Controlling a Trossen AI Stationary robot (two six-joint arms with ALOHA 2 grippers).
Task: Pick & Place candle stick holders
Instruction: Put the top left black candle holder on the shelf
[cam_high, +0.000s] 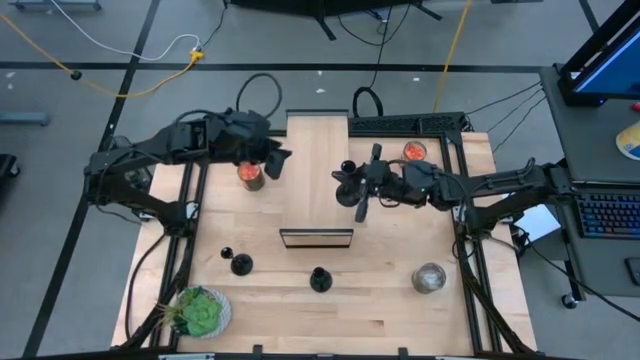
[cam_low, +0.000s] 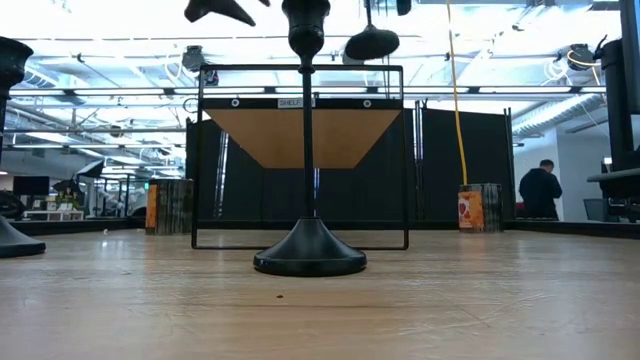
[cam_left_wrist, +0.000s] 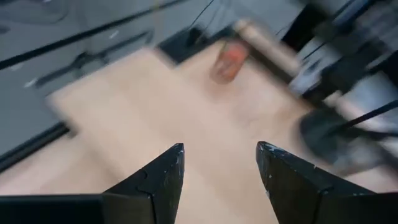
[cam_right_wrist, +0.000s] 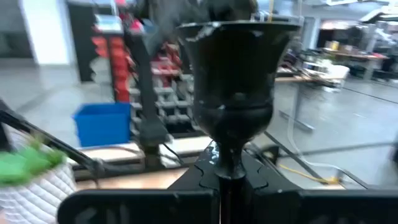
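Up close in the right wrist view, right gripper (cam_right_wrist: 222, 180) is clamped on a candle stick holder (cam_right_wrist: 233, 93) stem, cup above the fingers; high view only shows it dark above the shelf (cam_high: 317, 140). Left gripper (cam_left_wrist: 219, 171) has fingers apart, hovering over a red-orange jar (cam_high: 251, 176). Two more holders (cam_high: 320, 279) (cam_high: 241, 264) stand near the front edge, potted plant (cam_high: 200, 312) and clear jar (cam_high: 429, 277) nearby.
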